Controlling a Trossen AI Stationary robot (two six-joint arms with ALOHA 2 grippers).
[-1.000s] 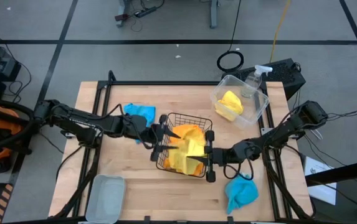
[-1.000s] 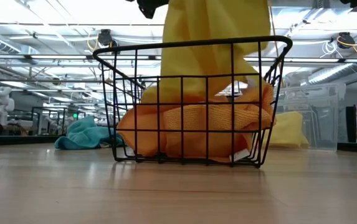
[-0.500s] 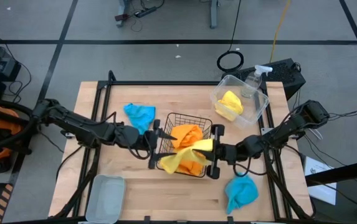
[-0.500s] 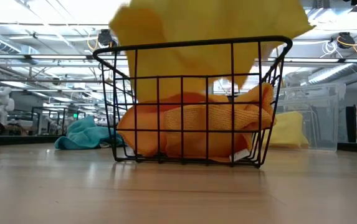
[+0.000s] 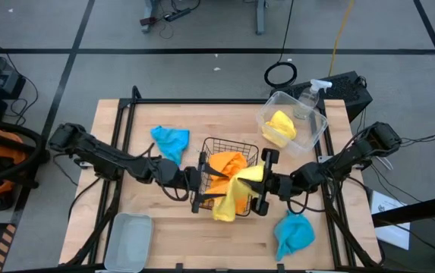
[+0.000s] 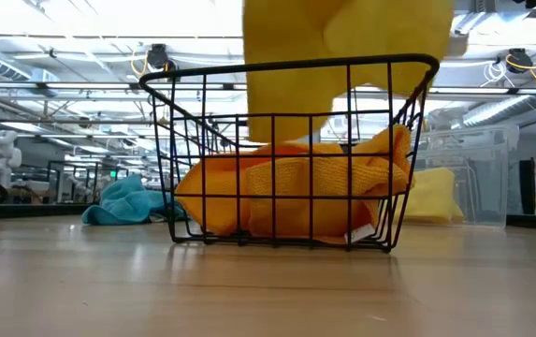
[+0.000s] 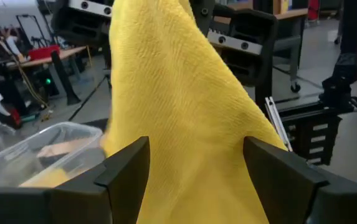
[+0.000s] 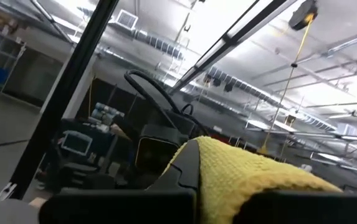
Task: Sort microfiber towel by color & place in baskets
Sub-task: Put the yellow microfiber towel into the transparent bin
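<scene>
The high view looks straight down; the low view sits level, both sharing the black wire-mesh basket (image 5: 228, 176).

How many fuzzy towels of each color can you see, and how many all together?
Yellow: 2, one hanging from the right claw over the black wire basket, one in the clear tub.
Orange: 1 heap in the basket; I cannot separate it into towels.
Teal: 2 on the table.
Total: 5 visible.

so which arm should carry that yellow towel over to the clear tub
The right. Its gripper already pinches the yellow towel above the wire basket, and the clear tub sits on its side. The left gripper is open and farther away.
</scene>
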